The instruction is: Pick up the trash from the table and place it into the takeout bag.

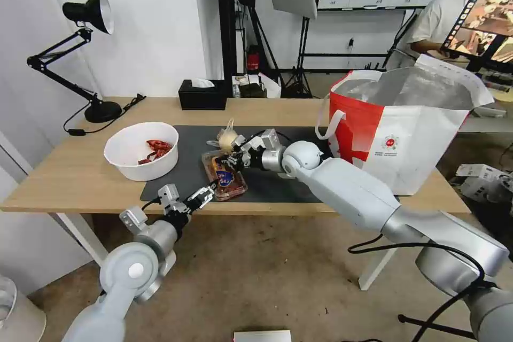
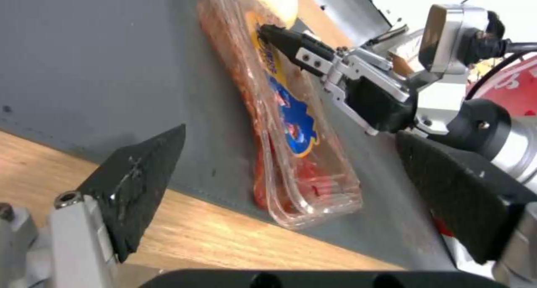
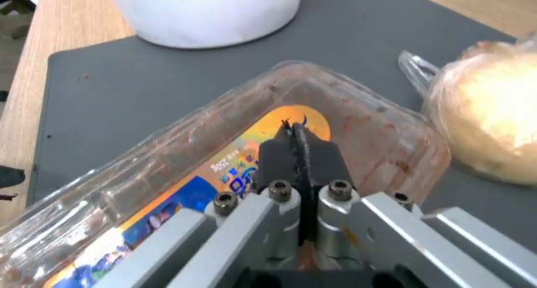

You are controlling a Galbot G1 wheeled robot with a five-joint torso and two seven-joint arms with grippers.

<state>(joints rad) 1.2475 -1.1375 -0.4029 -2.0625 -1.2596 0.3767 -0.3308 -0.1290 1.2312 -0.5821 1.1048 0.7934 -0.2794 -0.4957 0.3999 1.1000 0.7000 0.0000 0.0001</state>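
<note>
Light-wood table (image 1: pixel 64 171) on white legs stood against a white wall, dark grey mat (image 1: pixel 267 184) laid along its middle. Black desk lamp (image 1: pixel 80 53) at the far left corner; black tissue box (image 1: pixel 202 94) at the back edge.

The takeout bag (image 1: pixel 406 133), red and white with silver foil lining, stood open at the right end of the table, one white loop handle hanging toward the mat.

White bowl (image 1: pixel 141 149) with red scraps sat on the mat's left edge, partly over bare wood. Small knotted clear bag (image 1: pixel 227 139) with a beige lump lay on the mat, just beyond the clear plastic food tray (image 1: pixel 224 175). The tray lay near the mat's front edge, red residue inside and a blue and orange label on top.

My right gripper (image 3: pixel 295 130) reached across from the right, fingers pressed together, tips down on the tray's far end beside the knotted bag. Whether they pinched the tray's film or only touched it, I could not tell.

My left gripper (image 1: pixel 206 192) hovered at the table's front edge, pointed at the tray's near end, fingers (image 2: pixel 140 174) spread wide apart and holding nothing.
</note>
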